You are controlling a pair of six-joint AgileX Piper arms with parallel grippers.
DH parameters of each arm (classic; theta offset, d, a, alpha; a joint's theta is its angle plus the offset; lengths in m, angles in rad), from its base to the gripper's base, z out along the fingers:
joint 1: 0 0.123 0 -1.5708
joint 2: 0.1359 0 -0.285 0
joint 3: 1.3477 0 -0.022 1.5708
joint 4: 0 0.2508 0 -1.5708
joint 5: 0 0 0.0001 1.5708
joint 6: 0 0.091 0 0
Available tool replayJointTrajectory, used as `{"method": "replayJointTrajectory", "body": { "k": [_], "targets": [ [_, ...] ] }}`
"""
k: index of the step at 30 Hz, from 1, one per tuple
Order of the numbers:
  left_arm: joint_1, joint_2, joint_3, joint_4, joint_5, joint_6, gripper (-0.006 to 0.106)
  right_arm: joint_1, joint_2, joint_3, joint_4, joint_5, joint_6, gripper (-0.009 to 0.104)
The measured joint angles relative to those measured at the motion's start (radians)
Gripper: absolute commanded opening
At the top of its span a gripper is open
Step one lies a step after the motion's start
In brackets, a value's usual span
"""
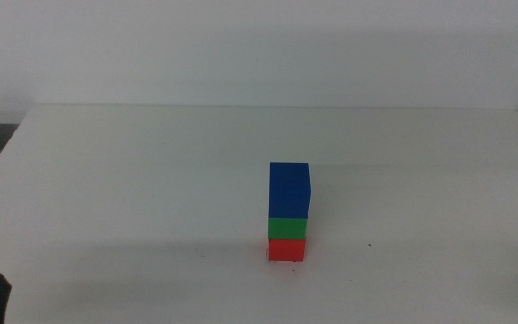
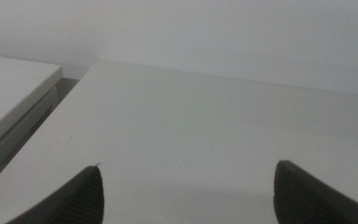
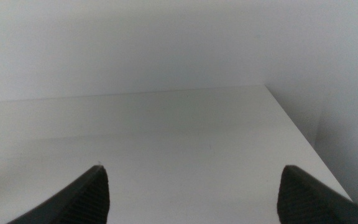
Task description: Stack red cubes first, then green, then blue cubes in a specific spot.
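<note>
Completed stack on the table [image 1: 106, 180]: red cube [image 1: 286, 249] lowest, green cube [image 1: 287, 227] between, blue cube [image 1: 289, 190] uppermost. Left claw [image 2: 185, 193] and right claw [image 3: 191, 193] are spread, empty, well apart from it; nothing appears left to do.

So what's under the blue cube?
The green cube sits right under the blue cube, and the red cube is at the bottom, on the table. The faces where the cubes touch are covered, so they cannot be seen.

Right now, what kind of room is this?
Probably a robot test bench or lab: a bare white table against a plain white wall, just a red cube, green cube and blue cube stacked, both claws open and waiting.
</note>
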Motion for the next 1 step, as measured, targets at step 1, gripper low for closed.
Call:
{"method": "replayJointTrajectory", "body": {
  "k": [1],
  "targets": [
    [0.002,0.000,0.000,0.000,0.000,0.000,0.094,0.000,0.000,0.000,0.000,0.000,0.000,0.084]
  ]
}}
